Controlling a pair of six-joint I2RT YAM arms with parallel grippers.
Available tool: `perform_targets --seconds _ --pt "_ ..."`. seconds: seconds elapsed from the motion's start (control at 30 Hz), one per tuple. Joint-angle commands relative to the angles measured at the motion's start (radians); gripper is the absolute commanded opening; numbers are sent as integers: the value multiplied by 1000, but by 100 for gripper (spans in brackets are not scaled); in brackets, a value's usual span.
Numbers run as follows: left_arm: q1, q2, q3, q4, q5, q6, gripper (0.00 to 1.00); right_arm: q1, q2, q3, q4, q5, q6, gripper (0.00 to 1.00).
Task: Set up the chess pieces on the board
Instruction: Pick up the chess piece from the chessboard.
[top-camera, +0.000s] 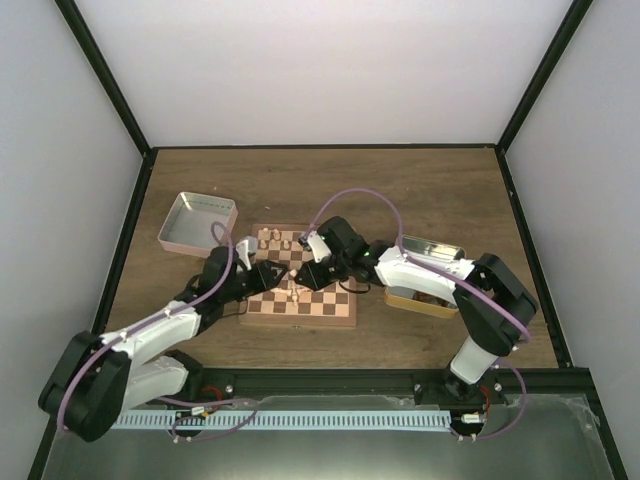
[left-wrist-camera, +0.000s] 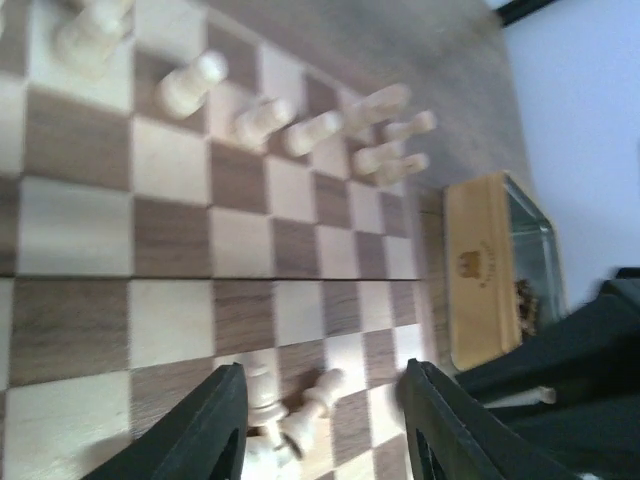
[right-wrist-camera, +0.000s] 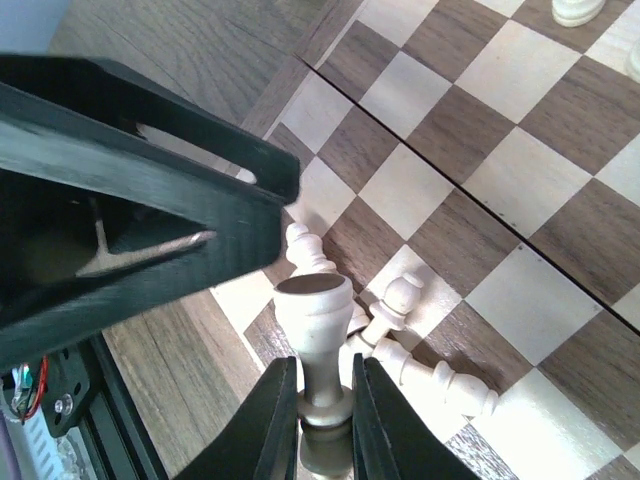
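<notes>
The board (top-camera: 330, 305) lies between my arms. Several cream chess pieces (top-camera: 276, 238) stand along its far edge; in the left wrist view this row (left-wrist-camera: 262, 120) looks blurred. My right gripper (right-wrist-camera: 326, 405) is shut on the stem of one cream piece (right-wrist-camera: 314, 305), held above a small heap of fallen pieces (right-wrist-camera: 432, 374) near the middle of the board. My left gripper (left-wrist-camera: 325, 432) is open right beside it, its jaws in the air above the same fallen pieces (left-wrist-camera: 302, 420) without touching them. Its dark finger (right-wrist-camera: 130, 200) fills the left of the right wrist view.
A shallow pale tray (top-camera: 197, 222) sits at the back left of the board. A metal tray (top-camera: 430, 248) and a tan wooden box (top-camera: 420, 301) sit at the right, partly under my right arm; the box (left-wrist-camera: 483, 270) also shows in the left wrist view.
</notes>
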Motion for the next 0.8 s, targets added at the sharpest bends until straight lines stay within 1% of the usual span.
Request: perform_targets --seconds 0.0,0.07,0.13,0.2,0.27,0.43,0.67,0.7,0.73,0.77 --pt "0 -117 35 -32 24 8 51 -4 -28 2 55 -58 -47 1" --pt "0 -146 37 -27 78 -8 59 -4 -35 9 72 -89 -78 1" --pt "0 -154 43 -31 122 -18 63 -4 -44 17 85 -107 -102 1" --pt "0 -151 48 -28 172 -26 64 -3 -52 24 95 -127 -125 1" --pt "0 -140 52 -26 196 -34 62 -2 -62 25 107 -128 -133 1" --pt "0 -129 62 -34 185 -38 41 -3 -86 14 125 -110 -123 1" --pt "0 -101 62 12 235 -86 14 -3 -119 -18 183 -98 -64 1" --pt "0 -100 64 16 236 -93 12 -3 -126 -23 192 -93 -48 3" --pt "0 -103 66 18 236 -101 11 -3 -136 -27 199 -81 -22 7" --pt "0 -107 69 18 233 -110 10 -3 -146 -33 205 -71 7 13"
